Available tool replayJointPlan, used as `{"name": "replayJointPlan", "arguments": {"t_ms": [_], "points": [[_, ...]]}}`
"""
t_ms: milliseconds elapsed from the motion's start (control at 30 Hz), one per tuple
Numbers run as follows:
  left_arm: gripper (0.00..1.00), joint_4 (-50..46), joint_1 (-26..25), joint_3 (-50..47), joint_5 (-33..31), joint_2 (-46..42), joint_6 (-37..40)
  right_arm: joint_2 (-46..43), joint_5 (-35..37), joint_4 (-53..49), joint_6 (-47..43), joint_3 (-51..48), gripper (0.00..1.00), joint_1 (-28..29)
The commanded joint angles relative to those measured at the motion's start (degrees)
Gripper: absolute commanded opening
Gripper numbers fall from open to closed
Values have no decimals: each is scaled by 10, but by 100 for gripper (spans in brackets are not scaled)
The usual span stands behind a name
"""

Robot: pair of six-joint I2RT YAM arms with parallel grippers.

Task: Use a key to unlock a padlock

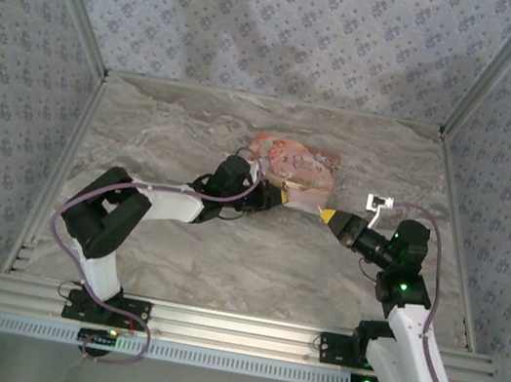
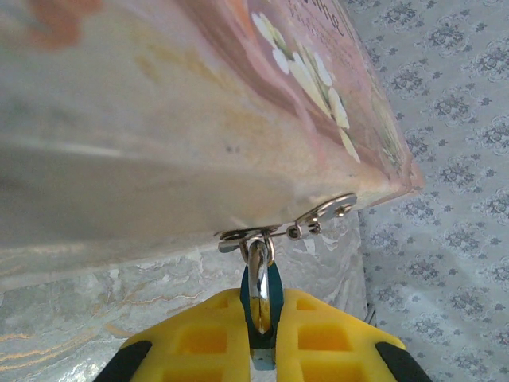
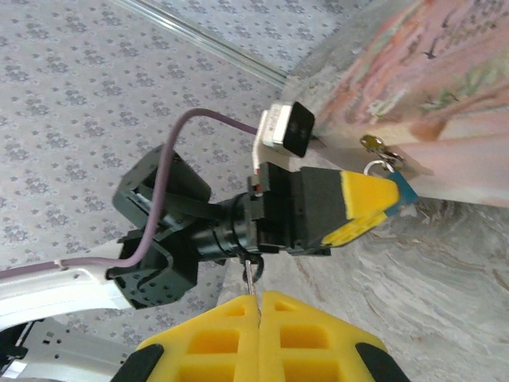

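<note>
A pink flowered box (image 1: pixel 295 163) lies at the middle of the marble table. In the left wrist view a metal hasp (image 2: pixel 318 219) runs along the box's (image 2: pixel 199 119) lower edge. A blue padlock (image 2: pixel 274 282) with a silver shackle hangs from that hasp. My left gripper (image 2: pixel 265 301) is shut on the padlock, its yellow fingers (image 2: pixel 199 338) on either side. In the right wrist view my right gripper (image 3: pixel 257 298) is shut on a thin metal key (image 3: pixel 250 277) that points up towards the left gripper (image 3: pixel 374 208). From above, the right gripper (image 1: pixel 328 214) sits just right of the left gripper (image 1: pixel 281 196).
Patterned walls and aluminium posts (image 1: pixel 485 68) close in the table (image 1: pixel 224 255) on three sides. The left arm (image 1: pixel 154 203) stretches across the left half of the table. A purple cable (image 3: pixel 171 147) loops off the left wrist.
</note>
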Motion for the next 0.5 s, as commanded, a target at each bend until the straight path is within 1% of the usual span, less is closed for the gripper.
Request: {"name": "replayJointPlan", "arguments": {"t_ms": [0,133,233,333,467], "points": [[10,31,6,11,9,-29,-6,-9,-7,19,18,22,0,-2],[10,32,6,10,8,-29,-7,-6,2,35,34,13,0,-1],[10,31,6,12,9,-30,-8,-1,11,70,60,-6,0,-1],[10,30,6,14,11,-31,-8,4,29,98,83,-26,0,1],[10,25,6,19,11,-33,-7,12,62,103,95,-54,0,7]]}}
